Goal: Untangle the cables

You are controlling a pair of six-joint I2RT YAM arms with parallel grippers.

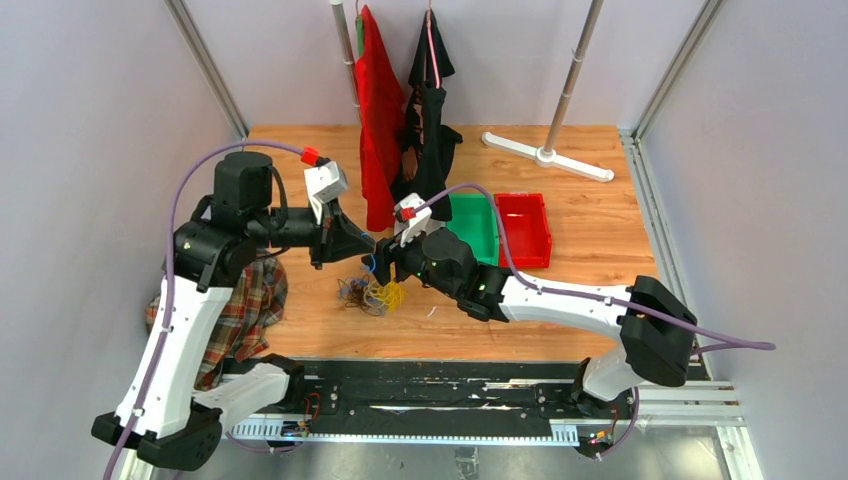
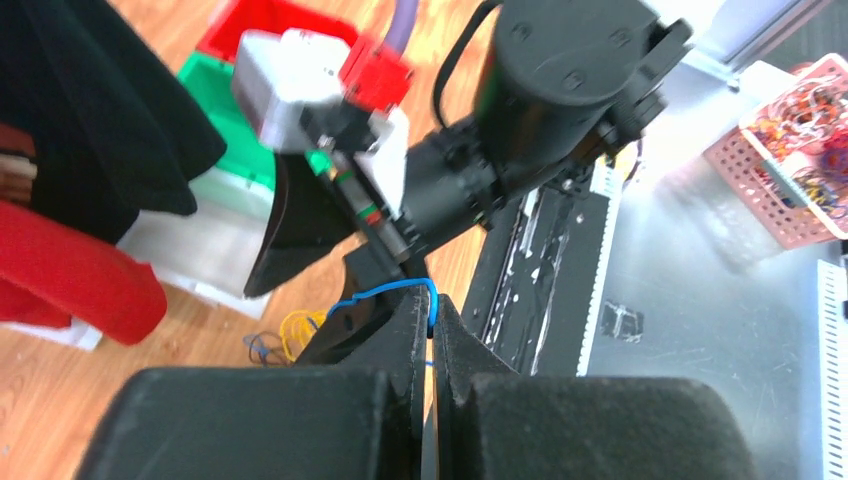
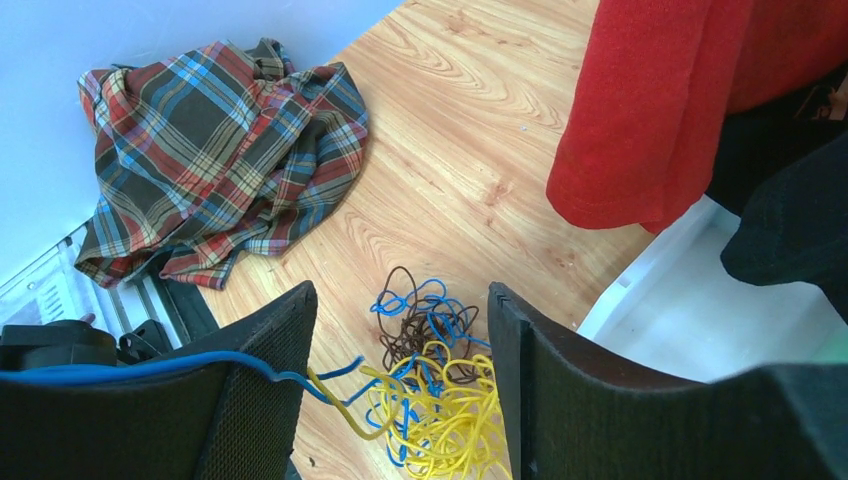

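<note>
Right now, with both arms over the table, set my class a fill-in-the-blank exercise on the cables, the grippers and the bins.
1. The thin cable pinched in the shut left gripper is ____ in colour.
2. The right gripper, above the tangled cables, has its jaws ____.
3. The bin standing beside the green bin is ____.

Missing words: blue; open; red.

A plaid shirt (image 3: 220, 150) lies crumpled at the worktop (image 1: 590, 215) edge; a red garment (image 1: 380, 130) and black garment (image 1: 432, 120) hang (side by side) near a green bin (image 1: 475, 225).
</note>
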